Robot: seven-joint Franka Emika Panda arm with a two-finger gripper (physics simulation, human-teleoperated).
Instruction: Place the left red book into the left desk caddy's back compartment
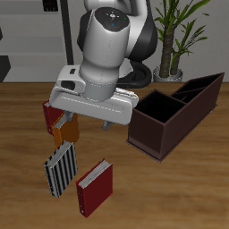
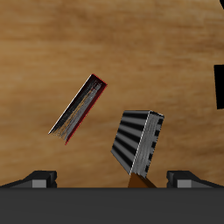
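Note:
The left red book [image 1: 94,186] stands near the table's front edge, beside the striped book [image 1: 61,168]. In the wrist view the red book [image 2: 79,107] shows its white page edges, apart from the striped book [image 2: 138,140]. My gripper [image 1: 88,118] hangs above the books, farther back than the red book. In the wrist view the gripper [image 2: 114,177] is wide open and empty. The desk caddy [image 1: 174,116] is a long maroon-brown box. Its back compartment [image 1: 199,89] is the narrower slanted section. A dark edge of the caddy [image 2: 220,87] shows in the wrist view.
An orange-brown book [image 1: 65,131] and a darker red book [image 1: 48,116] stand under the arm, behind the striped book. The orange-brown book [image 2: 138,182] sits between my fingers in the wrist view. A potted plant [image 1: 179,40] stands at the back behind the caddy.

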